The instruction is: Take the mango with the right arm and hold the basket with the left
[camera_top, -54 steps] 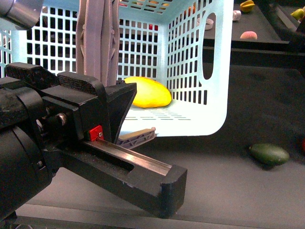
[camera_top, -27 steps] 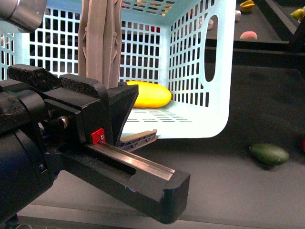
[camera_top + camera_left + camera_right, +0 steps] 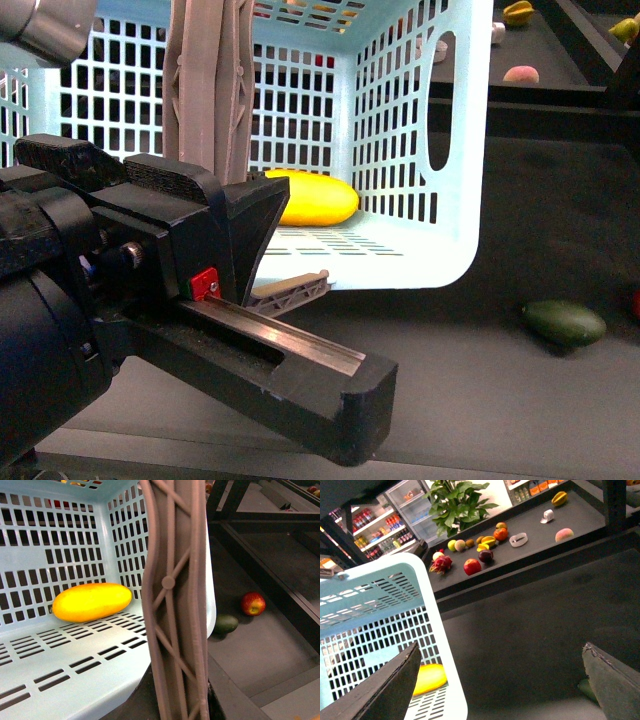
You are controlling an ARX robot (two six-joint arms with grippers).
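The yellow mango (image 3: 310,198) lies deep inside the blue basket (image 3: 470,150), close to the back wall. The basket is tipped on its side, so its open mouth faces the robot. The grey-brown handle (image 3: 205,90) stands up across that mouth, left of the mango. From the handle to the right side wall the mouth is open.

The left gripper (image 3: 290,330) is right at the handle. I cannot tell if its fingers squeeze it. The right gripper (image 3: 500,650) has its fingers spread wide, with nothing between them, above the dark table (image 3: 530,630) beside the basket's edge. A green fruit (image 3: 565,323) lies well apart on the right.
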